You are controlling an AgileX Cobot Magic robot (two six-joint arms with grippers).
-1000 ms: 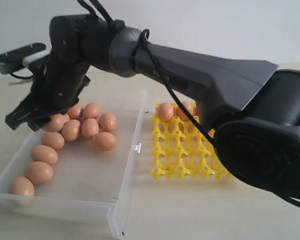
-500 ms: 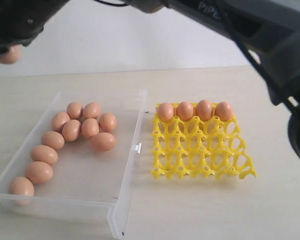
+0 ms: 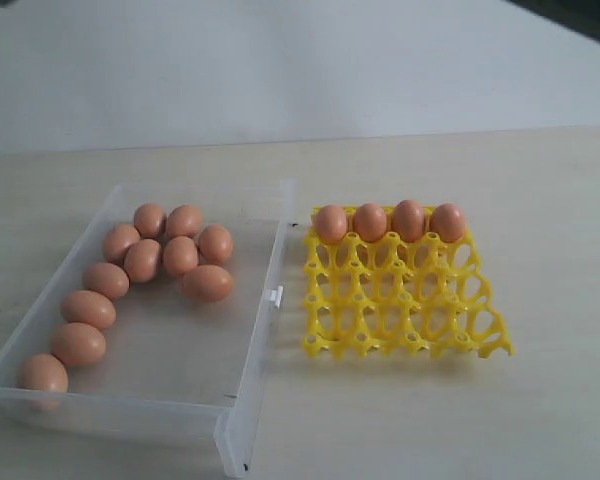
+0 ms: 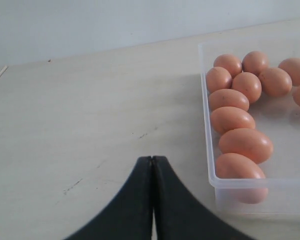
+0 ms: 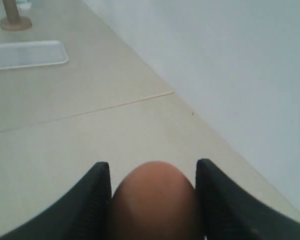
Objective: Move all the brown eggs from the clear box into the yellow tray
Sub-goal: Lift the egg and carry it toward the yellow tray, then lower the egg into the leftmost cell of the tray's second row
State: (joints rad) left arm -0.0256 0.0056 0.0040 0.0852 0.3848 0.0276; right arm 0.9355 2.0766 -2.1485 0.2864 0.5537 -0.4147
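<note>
Several brown eggs (image 3: pixel 180 255) lie in the far left part of the clear box (image 3: pixel 272 250) on the left of the table. To its right, the yellow tray (image 3: pixel 400 310) holds several brown eggs (image 3: pixel 370 222) along its back row. Neither gripper shows in the exterior view. In the right wrist view, my right gripper (image 5: pixel 153 165) is shut on one brown egg (image 5: pixel 152 205), high above the table. My left gripper (image 4: pixel 153 160) is shut and empty over bare table, beside the clear box (image 4: pixel 208 150) and its eggs (image 4: pixel 245 144).
A small clasp tab (image 3: pixel 276 296) sticks out of the box wall facing the tray. A dark piece of arm (image 3: pixel 580 15) shows in the top right corner. The right wrist view shows a flat white tray (image 5: pixel 27 54) and a brown round stand (image 5: pixel 14 20) far off.
The right arm, which reached over the clear box a second ago, has lifted up and out of the exterior view with an egg. The eggs in box and tray have not moved.
</note>
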